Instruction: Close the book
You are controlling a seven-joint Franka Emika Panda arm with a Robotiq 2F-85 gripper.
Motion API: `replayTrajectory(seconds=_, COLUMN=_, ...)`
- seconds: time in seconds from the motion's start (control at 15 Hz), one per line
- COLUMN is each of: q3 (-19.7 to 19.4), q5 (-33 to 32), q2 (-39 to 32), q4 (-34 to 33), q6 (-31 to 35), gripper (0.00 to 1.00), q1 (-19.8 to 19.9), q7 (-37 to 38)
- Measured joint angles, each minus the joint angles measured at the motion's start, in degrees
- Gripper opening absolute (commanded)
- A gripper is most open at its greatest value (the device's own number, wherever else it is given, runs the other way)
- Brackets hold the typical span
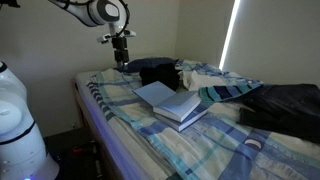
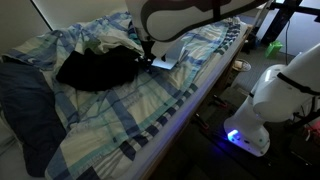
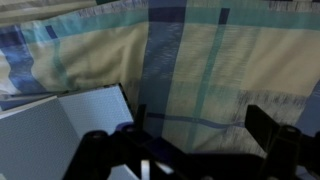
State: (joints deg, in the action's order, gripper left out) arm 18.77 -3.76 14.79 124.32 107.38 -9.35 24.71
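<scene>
The book (image 1: 172, 101) lies open on the plaid bed, thick, with pale pages up and one leaf raised. In an exterior view it is a pale patch (image 2: 166, 61) mostly hidden behind the arm. In the wrist view its pale pages (image 3: 60, 135) fill the lower left corner. My gripper (image 1: 122, 60) hangs above the bed, behind the book and apart from it; it also shows in an exterior view (image 2: 148, 58). In the wrist view the gripper (image 3: 200, 125) is open and empty, its two dark fingers spread over the blanket beside the book's edge.
A dark pillow (image 1: 155, 70) sits at the back of the bed near the gripper. A black cloth (image 1: 285, 105) lies on the bed (image 1: 130, 125), also in an exterior view (image 2: 95, 68). The white robot base (image 1: 15, 120) stands beside the bed edge.
</scene>
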Motion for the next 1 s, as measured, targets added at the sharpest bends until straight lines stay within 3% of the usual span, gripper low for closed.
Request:
replayTrajectory(seconds=0.87, q3=2.8, q5=-16.8, q2=-10.8, q4=-3.2, q6=3.3, gripper=0.98, q1=-3.1, q7=16.9)
replayTrajectory(seconds=0.93, q3=2.7, q5=-18.2, q2=-11.7, q4=-3.2, q6=3.3, gripper=0.74, q1=-3.3, q7=18.5)
replayTrajectory(seconds=1.0, q3=2.6, q5=-19.4, q2=-12.6, q4=-3.2, q6=3.3, gripper=0.73, q1=-3.5, q7=19.8)
